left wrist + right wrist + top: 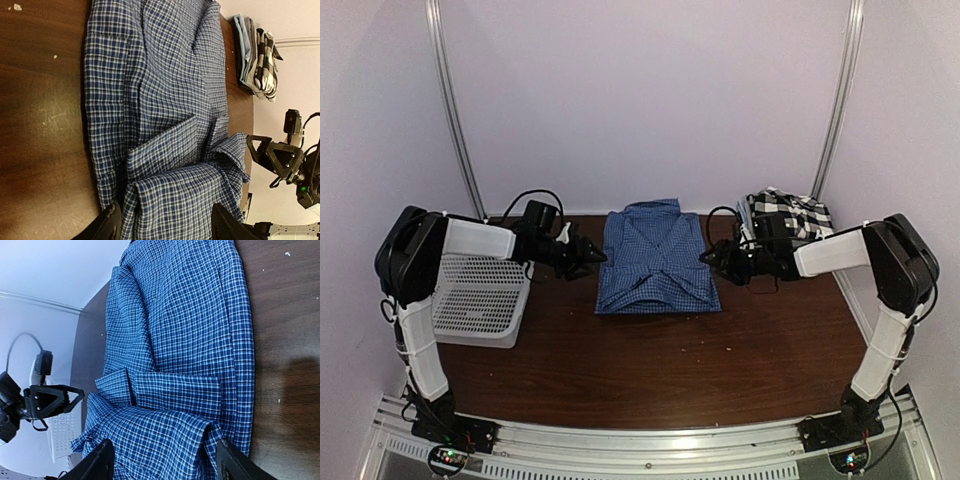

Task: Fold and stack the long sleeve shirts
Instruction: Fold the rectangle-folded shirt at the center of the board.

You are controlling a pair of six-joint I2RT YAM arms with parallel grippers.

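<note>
My left end effector (586, 256) and right end effector (714, 262): fingers apart, flanking blue checked shirt (657, 265), folded mid-bench (650, 375). Risk: loose sleeve folds near fingers; a snag on pulling away could undo fold. Top and right wrist views show basket (480, 295); left wrist view shows black-and-white shirt (262, 55) edge-on.

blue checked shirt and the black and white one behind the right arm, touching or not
Apart. The left wrist view shows bare table between the blue checked shirt and the black-and-white shirt.
</note>
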